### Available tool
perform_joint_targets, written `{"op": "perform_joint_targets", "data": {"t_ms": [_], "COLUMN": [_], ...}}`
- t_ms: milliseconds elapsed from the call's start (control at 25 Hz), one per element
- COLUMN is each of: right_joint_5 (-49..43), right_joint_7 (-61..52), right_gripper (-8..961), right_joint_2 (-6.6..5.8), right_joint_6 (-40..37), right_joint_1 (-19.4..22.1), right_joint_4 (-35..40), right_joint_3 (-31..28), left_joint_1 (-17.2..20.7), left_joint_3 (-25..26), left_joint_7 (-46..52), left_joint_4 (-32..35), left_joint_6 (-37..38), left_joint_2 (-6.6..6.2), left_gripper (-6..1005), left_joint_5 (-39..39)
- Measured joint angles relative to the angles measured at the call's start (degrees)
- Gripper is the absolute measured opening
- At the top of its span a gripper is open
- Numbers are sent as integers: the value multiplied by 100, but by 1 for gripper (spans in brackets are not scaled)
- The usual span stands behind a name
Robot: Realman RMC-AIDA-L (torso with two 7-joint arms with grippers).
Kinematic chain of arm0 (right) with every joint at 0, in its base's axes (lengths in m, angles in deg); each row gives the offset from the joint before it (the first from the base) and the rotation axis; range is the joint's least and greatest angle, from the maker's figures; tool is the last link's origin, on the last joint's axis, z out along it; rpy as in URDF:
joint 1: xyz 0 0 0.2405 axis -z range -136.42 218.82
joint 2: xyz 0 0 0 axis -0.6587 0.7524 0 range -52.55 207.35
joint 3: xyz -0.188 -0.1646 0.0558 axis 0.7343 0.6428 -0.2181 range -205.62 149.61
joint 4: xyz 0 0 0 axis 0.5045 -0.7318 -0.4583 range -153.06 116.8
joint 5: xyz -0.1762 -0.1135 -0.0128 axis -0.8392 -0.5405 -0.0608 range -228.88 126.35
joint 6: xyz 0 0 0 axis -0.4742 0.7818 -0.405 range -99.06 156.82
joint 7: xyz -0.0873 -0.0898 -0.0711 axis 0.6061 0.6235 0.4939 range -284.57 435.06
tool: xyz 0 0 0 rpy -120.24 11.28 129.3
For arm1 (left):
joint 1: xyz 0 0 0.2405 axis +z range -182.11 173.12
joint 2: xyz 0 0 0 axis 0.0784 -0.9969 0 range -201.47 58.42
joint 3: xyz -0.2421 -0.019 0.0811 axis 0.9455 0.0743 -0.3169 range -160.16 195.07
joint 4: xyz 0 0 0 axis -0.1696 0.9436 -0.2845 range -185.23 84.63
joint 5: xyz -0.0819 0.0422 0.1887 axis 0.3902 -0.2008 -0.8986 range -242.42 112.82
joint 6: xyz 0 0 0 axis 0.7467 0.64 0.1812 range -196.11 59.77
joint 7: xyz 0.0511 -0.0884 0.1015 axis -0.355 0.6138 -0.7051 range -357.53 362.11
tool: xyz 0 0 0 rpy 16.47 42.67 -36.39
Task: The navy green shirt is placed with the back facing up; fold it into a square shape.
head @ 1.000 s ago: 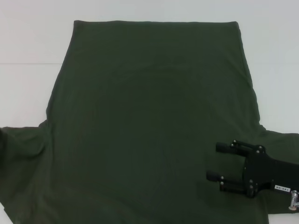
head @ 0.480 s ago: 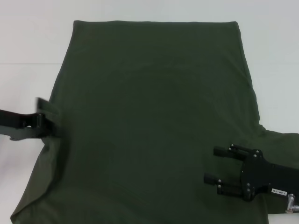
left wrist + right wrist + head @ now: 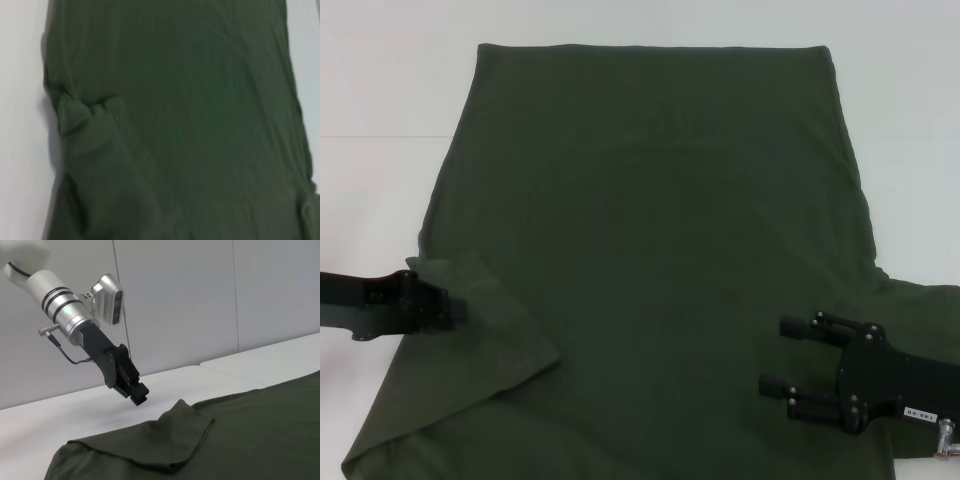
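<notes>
Lying flat, dark olive-green soft knit shirt [image 3: 650, 260] on white table [image 3: 380, 90], sleeve folded inward, left gripper [image 3: 455, 308] jaws together just off it, right gripper [image 3: 778, 352] wide above shirt.

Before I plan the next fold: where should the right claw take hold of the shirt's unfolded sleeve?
Probably at the outer hem of the right sleeve, coming in from the robot's right. It lies flat and spread past the body of the olive green shirt, beside the open right claw.
</notes>
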Motion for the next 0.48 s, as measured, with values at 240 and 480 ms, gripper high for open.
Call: {"op": "perform_joint_targets", "data": {"t_ms": [240,480], "right_joint_5": [24,50], "right_joint_7": [0,6], "right_gripper": [806,805], "right_joint_2": [4,6], "right_joint_6": [-3,6], "right_joint_1": [-5,-15], "right_joint_4": [-1,-7], "right_joint_3": [-6,-9], "left_joint_1": [159,278], "left_joint_3": [64,84], "left_joint_7": [-86,-513], "left_joint_4": [-253,-192], "left_joint_6": [7,181], "left_joint_2": [-147,-203], "left_gripper": [191,180], "left_joint_5": [219,540]}}
